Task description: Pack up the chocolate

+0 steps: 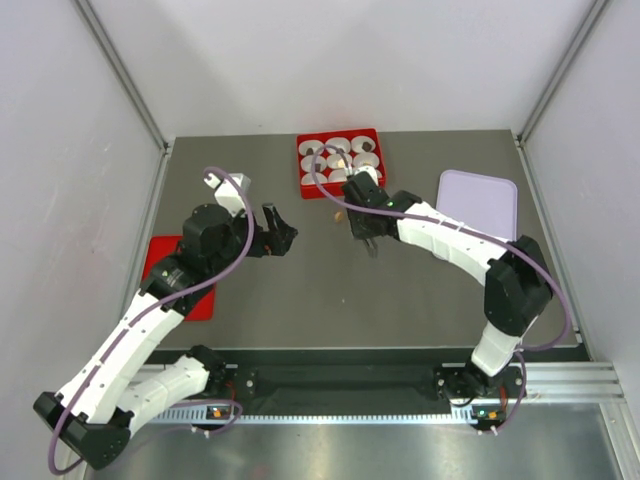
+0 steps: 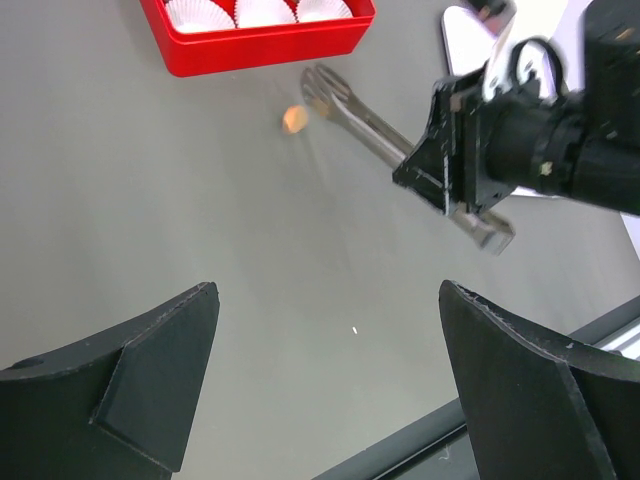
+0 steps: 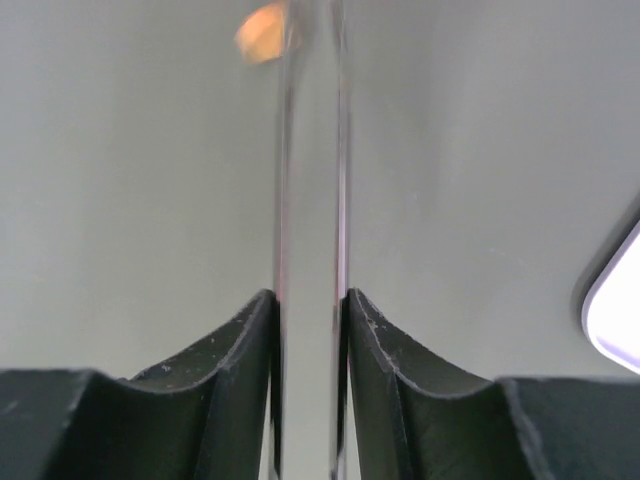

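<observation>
I see tongs (image 3: 310,200) of polished, mirror-like metal between the matt black, slightly grainy plastic fingers (image 3: 235,350) of the right gripper (image 3: 310,305). The table (image 2: 150,200) looks matt and smooth, the red tray (image 2: 260,45) is glossy plastic, and its cups (image 2: 262,12) are fluted white paper.

One small round tan-orange chocolate sweet (image 2: 293,120) lies loose on the grey worktop (image 2: 180,220), near the red tray (image 2: 262,46), just beside the metal tweezers (image 2: 362,117) tip.

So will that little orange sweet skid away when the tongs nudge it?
Probably: the sweet is tiny and lies loose on the smooth grey table. Being rounded, it may also roll. The thin metal tongs could slip off it.
</observation>
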Robot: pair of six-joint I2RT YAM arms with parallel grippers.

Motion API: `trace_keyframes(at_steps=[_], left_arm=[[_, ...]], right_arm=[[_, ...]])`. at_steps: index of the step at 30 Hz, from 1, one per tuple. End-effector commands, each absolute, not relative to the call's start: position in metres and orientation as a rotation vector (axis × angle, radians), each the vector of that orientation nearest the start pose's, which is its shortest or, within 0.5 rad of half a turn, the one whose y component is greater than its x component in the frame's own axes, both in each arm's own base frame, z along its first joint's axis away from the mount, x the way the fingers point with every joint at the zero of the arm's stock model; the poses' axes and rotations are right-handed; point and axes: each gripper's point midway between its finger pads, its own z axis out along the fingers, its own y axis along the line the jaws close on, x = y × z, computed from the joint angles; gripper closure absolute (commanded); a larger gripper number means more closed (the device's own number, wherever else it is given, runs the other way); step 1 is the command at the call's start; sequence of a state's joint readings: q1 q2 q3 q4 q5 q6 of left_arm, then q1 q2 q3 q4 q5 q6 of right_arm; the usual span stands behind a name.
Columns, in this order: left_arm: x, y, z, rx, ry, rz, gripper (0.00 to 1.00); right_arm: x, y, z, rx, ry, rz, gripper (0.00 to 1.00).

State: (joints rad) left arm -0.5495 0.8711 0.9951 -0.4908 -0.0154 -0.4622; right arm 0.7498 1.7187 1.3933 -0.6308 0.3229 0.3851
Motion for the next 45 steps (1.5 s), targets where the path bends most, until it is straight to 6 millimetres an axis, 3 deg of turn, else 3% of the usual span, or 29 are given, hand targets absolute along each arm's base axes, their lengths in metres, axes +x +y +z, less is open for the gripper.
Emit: trace_keyframes(at_steps=[1, 7, 9, 15, 19, 28, 35, 45], left_arm=[[0.257, -0.176, 0.308, 0.076, 1.913, -0.678, 0.04], [0.26, -0.176, 0.31, 0.078, 1.911, -0.67, 0.04], [0.259, -0.176, 0.309, 0.079, 1.914, -0.67, 0.04], [0.259, -0.167, 0.31, 0.064, 1.912, -0.619, 0.04], [0.261, -0.152, 0.326, 0.031, 1.873, -0.554, 0.04], [0.251, -0.141, 0.356, -0.012, 1.81, -0.561, 0.05], [0.249, -0.141, 0.357, -0.01, 1.808, -0.57, 0.05], [0.25, -0.143, 0.354, -0.01, 1.81, -0.579, 0.05]], right_arm=[[0.355, 0.266, 0.185, -0.289, 2.317, 0.152, 0.66], [0.374, 0.277, 0.202, -0.305, 2.288, 0.168, 0.67], [0.373, 0.284, 0.199, -0.336, 2.299, 0.203, 0.64], [0.355, 0.315, 0.183, -0.433, 2.296, 0.283, 0.61], [0.342, 0.341, 0.182, -0.5, 2.25, 0.326, 0.6], [0.327, 0.369, 0.154, -0.59, 2.263, 0.336, 0.55], [0.328, 0.365, 0.129, -0.661, 2.281, 0.248, 0.55], [0.314, 0.36, 0.117, -0.726, 2.298, 0.242, 0.57]])
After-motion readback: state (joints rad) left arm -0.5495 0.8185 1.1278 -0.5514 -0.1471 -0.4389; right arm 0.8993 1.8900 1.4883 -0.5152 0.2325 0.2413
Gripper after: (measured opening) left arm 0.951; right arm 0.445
